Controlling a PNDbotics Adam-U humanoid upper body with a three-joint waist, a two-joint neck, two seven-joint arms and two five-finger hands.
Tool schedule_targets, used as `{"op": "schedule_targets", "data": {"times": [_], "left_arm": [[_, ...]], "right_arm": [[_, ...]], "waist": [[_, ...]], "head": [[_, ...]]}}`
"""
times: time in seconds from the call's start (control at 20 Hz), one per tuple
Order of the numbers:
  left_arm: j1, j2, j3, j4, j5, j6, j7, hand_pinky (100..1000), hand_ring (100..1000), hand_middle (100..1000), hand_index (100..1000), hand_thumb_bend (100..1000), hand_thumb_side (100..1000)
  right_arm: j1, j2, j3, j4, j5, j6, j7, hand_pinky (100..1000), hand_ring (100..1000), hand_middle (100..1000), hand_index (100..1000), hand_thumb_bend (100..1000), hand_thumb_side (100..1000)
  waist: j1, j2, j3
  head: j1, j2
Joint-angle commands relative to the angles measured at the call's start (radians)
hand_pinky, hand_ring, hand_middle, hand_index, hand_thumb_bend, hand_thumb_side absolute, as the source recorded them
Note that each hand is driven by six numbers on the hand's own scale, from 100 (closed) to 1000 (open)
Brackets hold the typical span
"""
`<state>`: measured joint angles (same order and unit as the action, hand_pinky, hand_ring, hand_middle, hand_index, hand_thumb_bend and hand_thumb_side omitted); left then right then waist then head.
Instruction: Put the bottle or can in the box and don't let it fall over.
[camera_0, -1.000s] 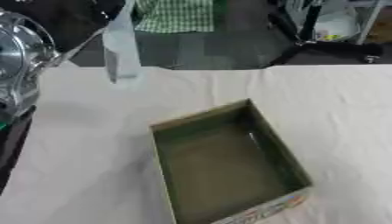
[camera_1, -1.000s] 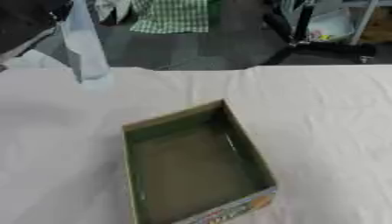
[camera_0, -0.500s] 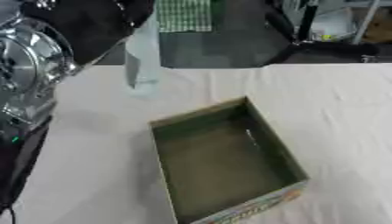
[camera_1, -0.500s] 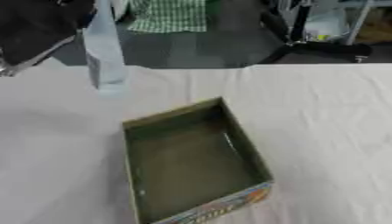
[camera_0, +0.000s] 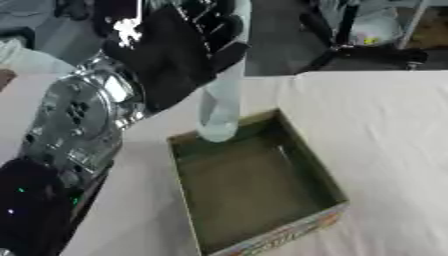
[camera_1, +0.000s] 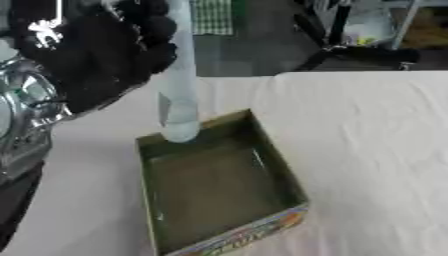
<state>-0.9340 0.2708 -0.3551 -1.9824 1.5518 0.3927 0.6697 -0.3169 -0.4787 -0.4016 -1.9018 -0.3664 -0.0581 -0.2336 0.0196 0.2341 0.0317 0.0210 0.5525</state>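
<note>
The bottle (camera_0: 223, 85) runs out past the top edge, its cap unseen, and motion blurs it. The left hand (camera_0: 179, 47) covers part of its upper body. The print on the box (camera_0: 289, 235) front is too blurred to read.

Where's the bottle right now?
The bottle hangs upright in the left hand, left of centre, its base over the box's far-left corner.

A white-covered table (camera_0: 376, 130) carries an open, seemingly cardboard box (camera_0: 262, 235).
</note>
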Motion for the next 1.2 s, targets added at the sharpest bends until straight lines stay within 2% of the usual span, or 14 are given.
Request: {"op": "schedule_targets", "data": {"times": [0.05,0.45,0.75,1.2], "left_arm": [[0.0,-0.029,-0.019,-0.018,0.01,0.026,0.001,100,274,301,926,277,1000],[0.039,-0.081,-0.072,-0.018,0.032,0.055,-0.012,100,213,284,920,274,1000],[0.101,-0.102,-0.1,-0.018,0.029,0.065,-0.021,100,100,258,915,268,1000],[0.184,-0.104,-0.139,-0.018,0.033,0.082,0.002,100,100,215,885,268,1000]], "right_arm": [[-0.008,-0.017,-0.015,-0.018,-0.006,0.007,-0.014,855,931,1000,992,100,707],[-0.021,-0.006,-0.021,-0.022,-0.016,0.031,-0.03,856,932,1000,992,100,712],[-0.018,-0.008,-0.026,-0.025,-0.013,0.038,-0.034,857,932,1000,992,100,712],[-0.012,-0.012,-0.03,-0.027,-0.009,0.036,-0.037,857,932,1000,992,100,712]], "waist": [[-0.002,-0.018,-0.003],[0.001,-0.013,-0.007],[0.006,-0.009,-0.002],[0.008,-0.004,0.008]], "head": [[0.002,-0.002],[0.002,-0.003],[-0.008,-0.003],[-0.018,-0.003]]}}
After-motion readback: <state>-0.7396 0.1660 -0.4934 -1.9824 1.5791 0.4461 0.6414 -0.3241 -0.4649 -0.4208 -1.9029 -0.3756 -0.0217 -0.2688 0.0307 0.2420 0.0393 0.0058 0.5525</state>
